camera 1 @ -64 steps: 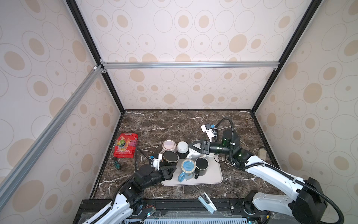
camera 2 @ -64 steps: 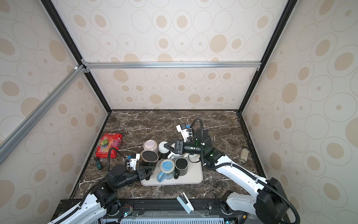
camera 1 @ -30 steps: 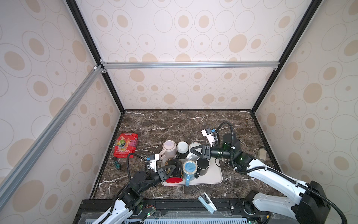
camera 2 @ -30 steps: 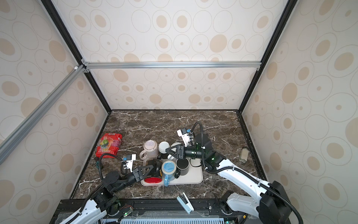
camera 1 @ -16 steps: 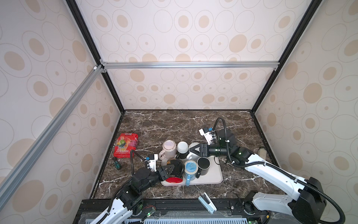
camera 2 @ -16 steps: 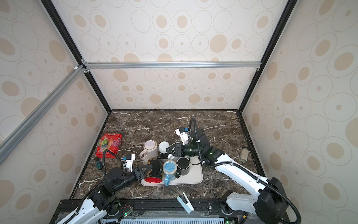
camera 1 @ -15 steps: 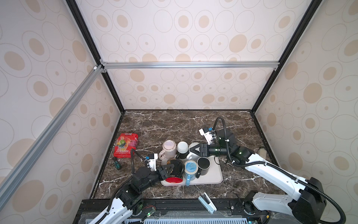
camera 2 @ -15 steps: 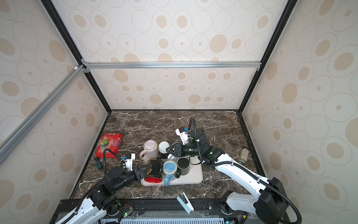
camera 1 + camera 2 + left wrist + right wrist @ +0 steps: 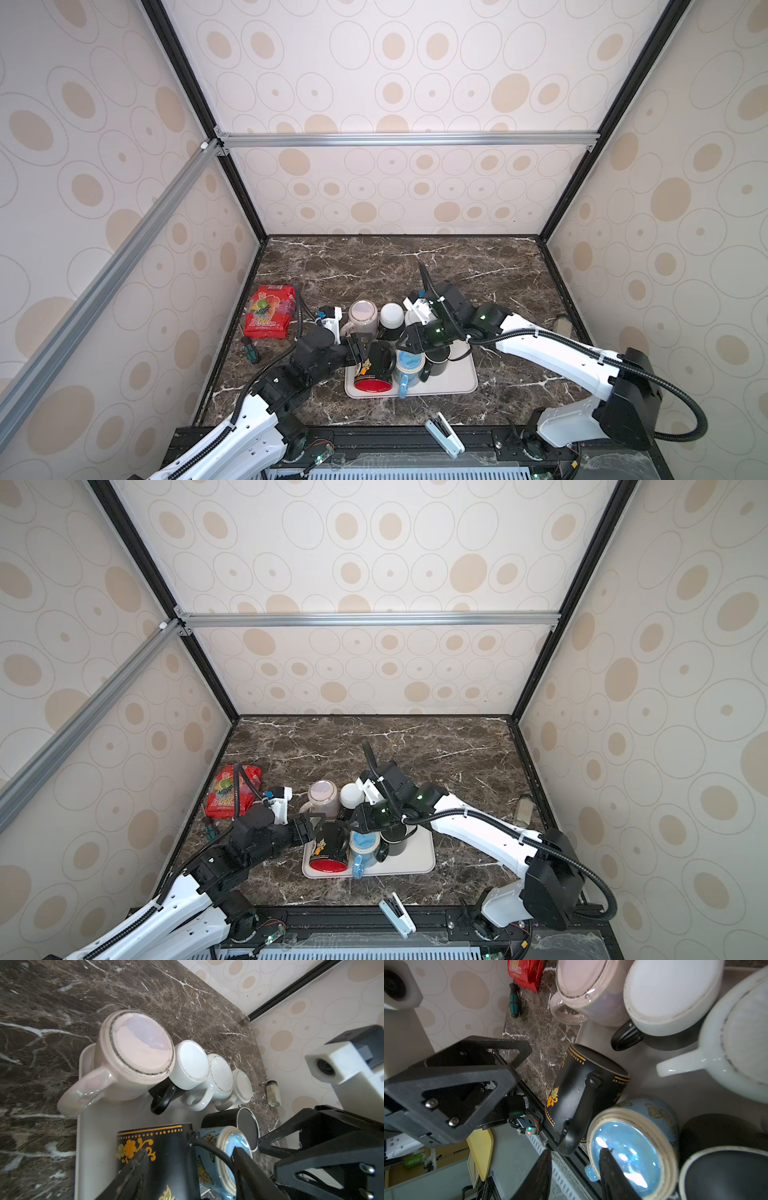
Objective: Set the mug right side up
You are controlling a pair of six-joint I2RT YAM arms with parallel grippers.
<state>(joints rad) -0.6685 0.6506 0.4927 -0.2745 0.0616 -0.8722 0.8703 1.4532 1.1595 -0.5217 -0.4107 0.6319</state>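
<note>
At the near edge of the marble tabletop (image 9: 478, 270) a small white and blue stapler-like tool (image 9: 444, 434) lay on the black frame rail. Just beyond it sat the grey tray (image 9: 461, 380), crowded with mugs. At the tray's near left corner the black mug with orange floral print (image 9: 372, 368) showed its red inside toward the camera in both top views, lying on its side. The left gripper (image 9: 360, 343) was at the far side of this mug; in the left wrist view its jaws stood apart above the mug, clear of it. Touching that mug on its right stood the blue butterfly mug (image 9: 409, 368), base up. The right gripper (image 9: 574, 1176) hung over its base, one finger (image 9: 612, 1176) over the glazed bottom, jaws partly apart and gripping nothing visible. A plain black mug (image 9: 438, 360) stood beside it, toward the tray's right. Along the tray's far edge a pink mug (image 9: 361, 318), a white-and-black mug (image 9: 391, 320) and white mugs (image 9: 220, 1080) stood upside down in a row. Off the tray near the tabletop's left edge lay a screwdriver (image 9: 251, 351) and, farther back, a red snack bag (image 9: 269, 311). A small jar (image 9: 563, 324) lay near the right edge.
</note>
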